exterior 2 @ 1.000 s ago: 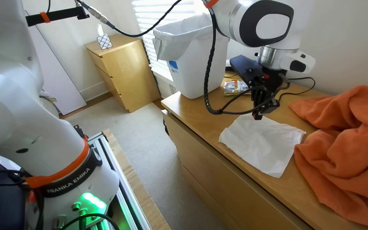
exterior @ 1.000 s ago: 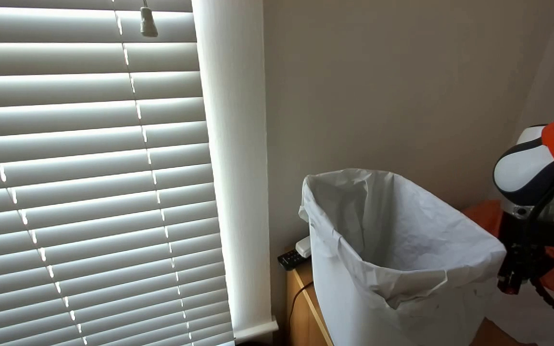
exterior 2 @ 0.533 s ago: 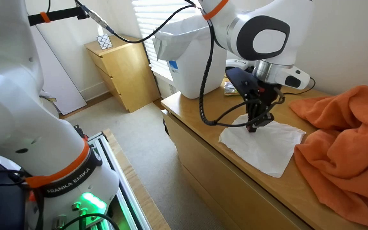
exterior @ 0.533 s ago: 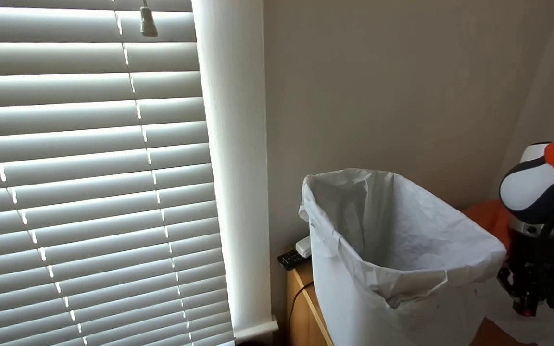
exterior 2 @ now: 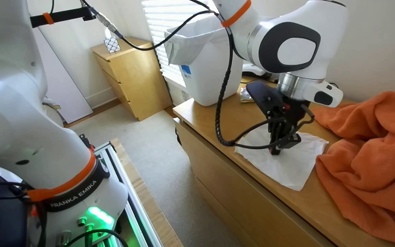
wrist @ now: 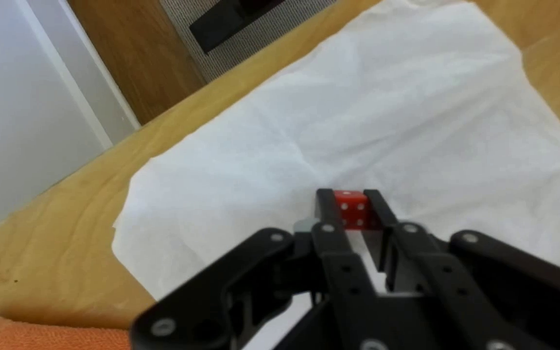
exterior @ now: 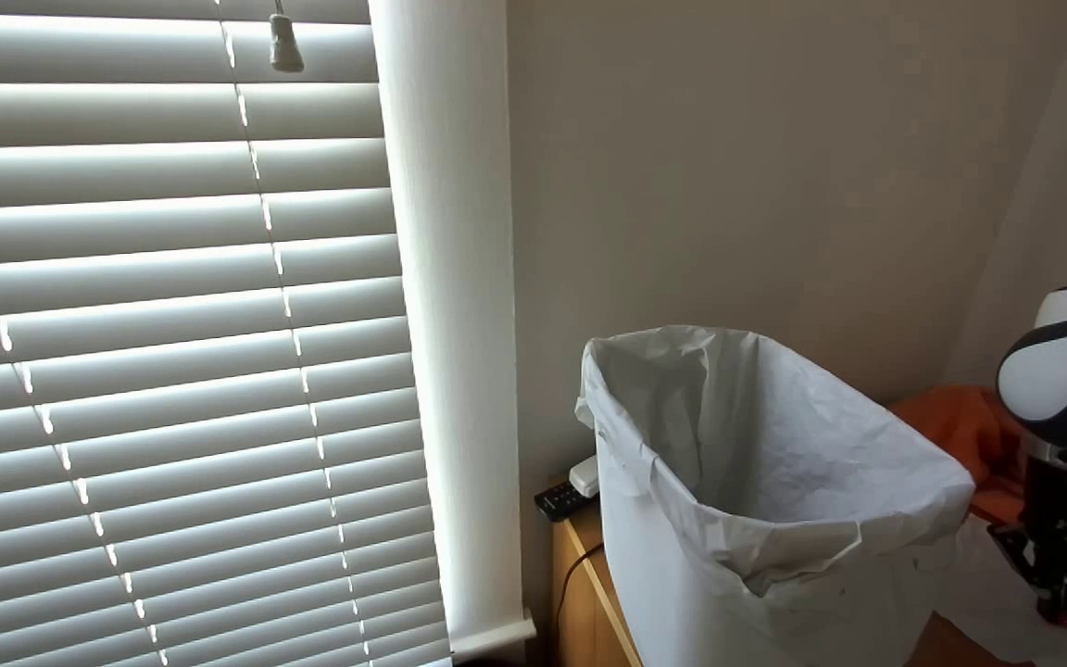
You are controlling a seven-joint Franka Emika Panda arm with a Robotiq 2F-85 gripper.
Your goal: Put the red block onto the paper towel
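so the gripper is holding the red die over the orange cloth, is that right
Wrong surface: the gripper is holding the red die over the white paper towel, not the orange cloth, as the wrist view shows. Whether the die touches the paper is hard to tell.

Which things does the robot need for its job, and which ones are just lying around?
For the job:
gripper
red die
white paper towel

Just lying around:
crumpled orange cloth
lined trash bin
black remote control
tissue box
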